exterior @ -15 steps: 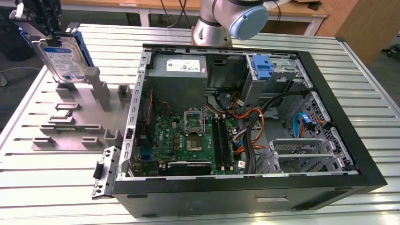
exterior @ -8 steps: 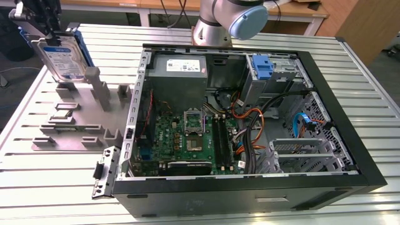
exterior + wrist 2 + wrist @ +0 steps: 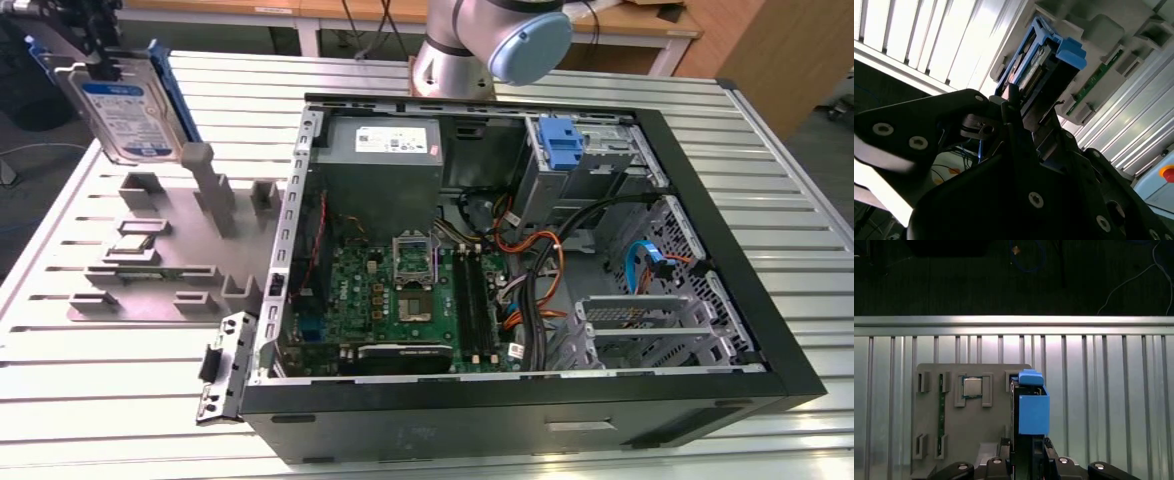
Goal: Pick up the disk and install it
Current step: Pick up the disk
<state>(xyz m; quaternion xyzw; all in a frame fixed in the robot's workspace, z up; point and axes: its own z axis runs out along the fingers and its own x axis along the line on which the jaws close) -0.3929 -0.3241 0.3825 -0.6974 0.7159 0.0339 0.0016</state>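
In the upper left of the exterior view the gripper (image 3: pixel 83 45) is pinching the disk (image 3: pixel 130 118) at its upper end, so the drive is hanging upright with its labelled face showing. It is hanging over the grey parts holder (image 3: pixel 160 270) and just beside that holder's tall post (image 3: pixel 214 195); whether it is touching the post cannot be told. In both wrist views the dark fingers are pressing together on the drive's two flat sides, with the blue bracket (image 3: pixel 1033 412) running down its edge. A small square chip (image 3: pixel 972 387) is sitting in a pocket of the holder in the first wrist view. The open computer case (image 3: pixel 747 300) is lying across the centre and right of the exterior view on the slatted table (image 3: pixel 120 400), well apart from the drive, with a blue latch piece (image 3: pixel 561 140) standing by the bays at its upper right. Judging by its look, the disk is handling as a stiff, dense metal slab. Its faces seem smooth enough to slip under a weak grip, and it is probably sensitive to knocks. The plastic bracket is likely flexing more than the body, so the flat metal sides are offering the firmest hold.
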